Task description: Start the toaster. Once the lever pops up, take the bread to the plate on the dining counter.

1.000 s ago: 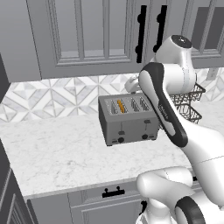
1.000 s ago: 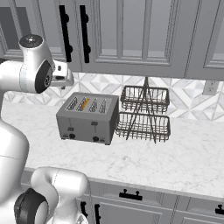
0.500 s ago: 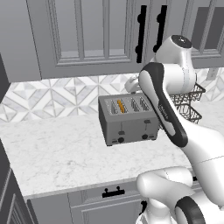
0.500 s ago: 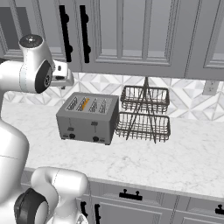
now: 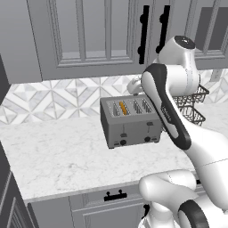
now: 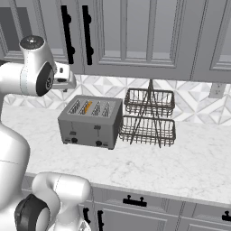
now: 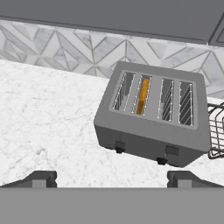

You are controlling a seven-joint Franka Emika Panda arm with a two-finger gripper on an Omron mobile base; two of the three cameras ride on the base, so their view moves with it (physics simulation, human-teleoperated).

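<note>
At centre of the hand view, the toaster (image 7: 153,120) sits on the marble bench (image 7: 48,122) with the bread (image 7: 142,96) in its second slot, while the hand (image 7: 111,178), released and wide, must wait for the left lever (image 7: 119,145) to pop up.

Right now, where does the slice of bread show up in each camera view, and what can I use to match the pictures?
Left base view: the bread is an orange strip in the toaster's second slot from the left, just above centre.
Right base view: the same second slot, left of centre.
Hand view: second slot from the left, upper middle.
Shared landmark: the grey toaster on the marble worktop.
</note>
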